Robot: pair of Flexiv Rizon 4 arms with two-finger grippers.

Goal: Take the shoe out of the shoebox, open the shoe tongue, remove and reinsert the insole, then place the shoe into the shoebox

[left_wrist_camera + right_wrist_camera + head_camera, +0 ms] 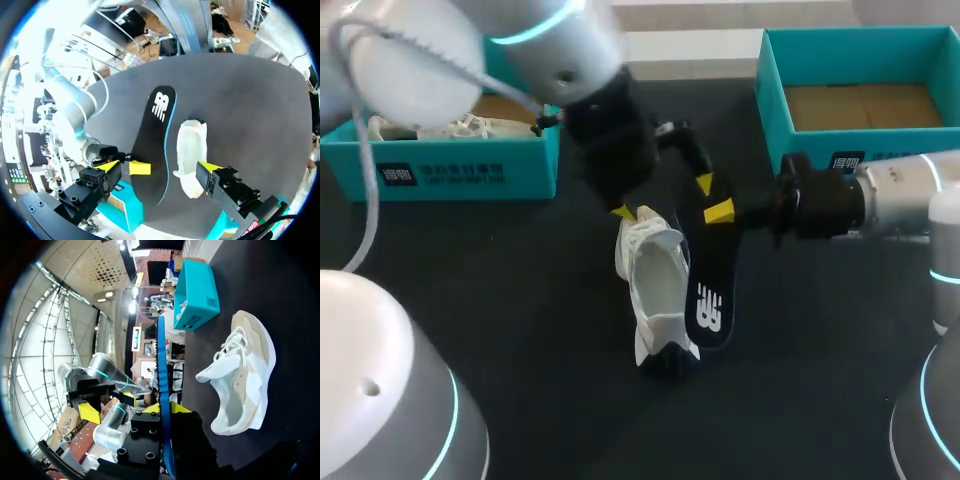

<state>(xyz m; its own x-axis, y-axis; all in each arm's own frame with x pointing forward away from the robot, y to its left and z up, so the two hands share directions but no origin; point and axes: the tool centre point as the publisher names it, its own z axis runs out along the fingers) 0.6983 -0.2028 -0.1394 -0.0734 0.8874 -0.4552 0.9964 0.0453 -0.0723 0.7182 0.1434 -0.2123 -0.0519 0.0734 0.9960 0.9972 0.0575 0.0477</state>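
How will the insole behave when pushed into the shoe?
Probably thin and bendy: the insole shows edge-on as a narrow strip. Likely light: the right gripper holds it by one end. It may buckle against the shoe.

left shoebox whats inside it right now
A white laced shoe lies inside the left shoebox, with a patch of brown floor beside it. The left arm covers much of the box's back part, so what lies there cannot be seen.
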